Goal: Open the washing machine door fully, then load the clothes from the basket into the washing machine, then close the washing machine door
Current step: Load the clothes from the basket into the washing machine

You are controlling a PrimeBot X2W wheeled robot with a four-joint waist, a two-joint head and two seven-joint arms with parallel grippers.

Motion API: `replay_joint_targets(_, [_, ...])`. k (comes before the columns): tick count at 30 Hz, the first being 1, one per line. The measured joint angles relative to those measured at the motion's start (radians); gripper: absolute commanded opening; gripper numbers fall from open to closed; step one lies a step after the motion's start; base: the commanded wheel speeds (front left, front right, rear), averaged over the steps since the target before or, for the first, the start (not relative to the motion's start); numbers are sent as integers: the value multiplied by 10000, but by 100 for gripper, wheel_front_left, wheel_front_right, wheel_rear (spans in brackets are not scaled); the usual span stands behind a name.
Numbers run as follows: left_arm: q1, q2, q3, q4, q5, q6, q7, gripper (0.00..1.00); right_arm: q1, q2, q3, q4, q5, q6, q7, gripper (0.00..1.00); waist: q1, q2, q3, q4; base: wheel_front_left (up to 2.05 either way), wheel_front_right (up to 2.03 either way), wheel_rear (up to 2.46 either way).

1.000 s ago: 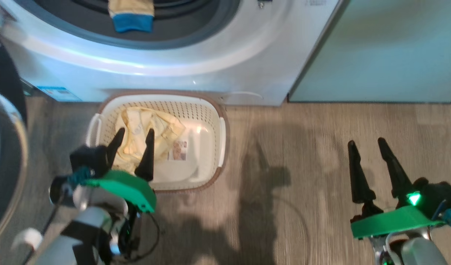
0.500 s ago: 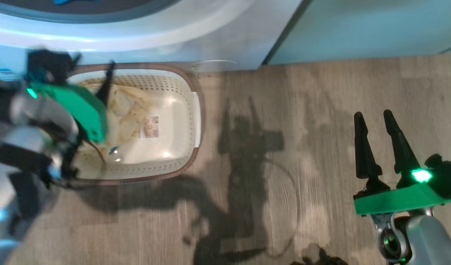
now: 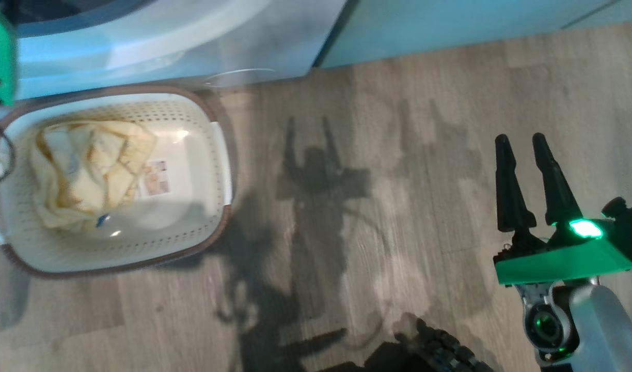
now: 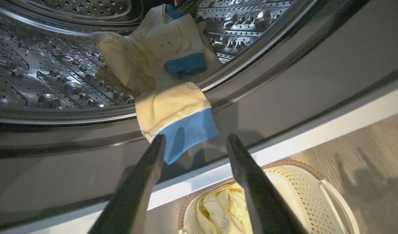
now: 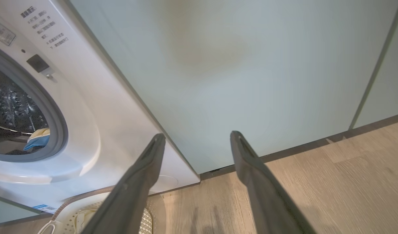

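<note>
The washing machine (image 3: pixel 140 46) stands at the top left, and its steel drum (image 4: pixel 56 71) is open before my left gripper (image 4: pixel 195 138). A pale yellow garment with blue trim (image 4: pixel 173 110) hangs over the drum's lip onto the grey gasket, just beyond the open, empty left fingers. The cream basket (image 3: pixel 220 170) sits on the floor under the washer's front, with more yellow clothes (image 3: pixel 89 170) bunched at its left side. My right gripper (image 3: pixel 520 139) hovers open and empty over the floor at the right, far from the basket. The washing machine door is out of view.
Pale-green cabinet doors (image 5: pixel 251 81) stand right of the washer, directly ahead of my right gripper (image 5: pixel 197 135). Wood floor (image 3: pixel 373 155) stretches between the basket and the right arm. A dark ribbed part of the robot's base (image 3: pixel 440 351) shows at the bottom edge.
My left arm has moved from above the basket, empty, to the drum opening. The head camera has swung, shifting basket and washer leftward in its view. The right gripper holds its pose.
</note>
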Motion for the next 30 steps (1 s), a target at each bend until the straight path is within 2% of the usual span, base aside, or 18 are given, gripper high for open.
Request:
replay_joint_targets(8, [-933,708,-169,966,105,-621,1164,100,2,2,209,-161,627,0,-2,100,-1,0,372,-925,0,0,0])
replay_joint_targets(19, [-1467,1287,-226,1873,242,-1014,1887,100,9,6,443,-176,980,0,0,100,-1,0,682,-1707,0,0,0])
replay_joint_targets(27, [-1569,1536,-169,2257,151,-1024,2253,99,8,8,522,-192,1078,0,0,100,-1,0,826,-1958,0,0,0])
replay_joint_targets(30, [-1570,1574,-155,2263,-15,-1026,2362,0,8,8,525,-190,1080,0,0,100,-1,0,862,-1989,0,0,0])
